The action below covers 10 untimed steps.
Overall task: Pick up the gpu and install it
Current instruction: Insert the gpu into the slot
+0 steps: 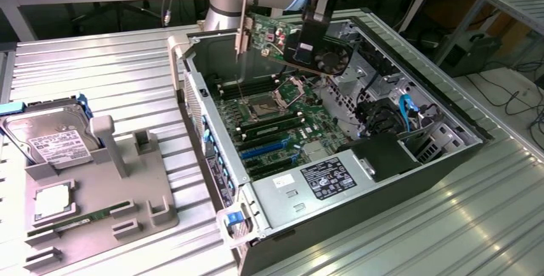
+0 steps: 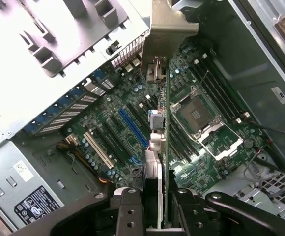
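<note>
The gpu [image 1: 285,41] hangs in the air above the open computer case [image 1: 442,155], tilted, its green board, black fan and pale metal bracket [image 1: 243,21] showing. My gripper [image 1: 319,5] is shut on its upper edge. In the wrist view the gpu [image 2: 158,123] runs edge-on away from my gripper [image 2: 157,209], clamped between the two black fingers [image 2: 128,211], its bracket [image 2: 168,24] at the far end. Below it lies the motherboard [image 2: 201,162] with the blue expansion slot [image 2: 132,128]; the card is well clear of the slot.
Inside the case are the CPU socket [image 1: 259,107], the power supply [image 1: 327,183] and blue cables [image 1: 406,113]. To the exterior view's left a grey fixture [image 1: 144,199] holds a hard drive [image 1: 51,139], a processor chip [image 1: 51,199] and a RAM stick [image 1: 72,225].
</note>
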Available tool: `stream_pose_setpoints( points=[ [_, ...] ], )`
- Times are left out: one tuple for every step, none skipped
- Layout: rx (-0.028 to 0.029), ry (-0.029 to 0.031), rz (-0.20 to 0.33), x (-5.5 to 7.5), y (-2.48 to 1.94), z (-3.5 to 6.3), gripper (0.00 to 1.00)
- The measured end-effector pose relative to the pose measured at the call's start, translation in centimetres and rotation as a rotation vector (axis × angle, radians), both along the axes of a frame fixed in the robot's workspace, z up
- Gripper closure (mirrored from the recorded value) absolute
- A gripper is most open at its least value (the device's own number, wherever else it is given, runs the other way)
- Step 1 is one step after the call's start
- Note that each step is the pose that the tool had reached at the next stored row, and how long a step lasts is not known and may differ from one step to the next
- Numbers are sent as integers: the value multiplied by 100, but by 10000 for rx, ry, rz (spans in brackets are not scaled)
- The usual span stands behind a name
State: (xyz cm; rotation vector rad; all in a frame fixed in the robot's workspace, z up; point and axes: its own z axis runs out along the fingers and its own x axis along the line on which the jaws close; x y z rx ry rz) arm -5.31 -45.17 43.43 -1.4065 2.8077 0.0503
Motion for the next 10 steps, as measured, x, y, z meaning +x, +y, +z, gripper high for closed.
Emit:
stream_pose_setpoints(
  points=[
    [0,2,126,0,0,0,73],
    [-1,2,233,0,0,0,73],
    [0,2,317,0,0,0,73],
    [0,2,421,0,0,0,73],
    [0,2,545,0,0,0,73],
    [0,2,628,0,0,0,73],
    [0,2,689,0,0,0,73],
    [0,2,765,0,0,0,73],
    [0,2,823,0,0,0,73],
    [0,2,880,0,0,0,73]
  ],
)
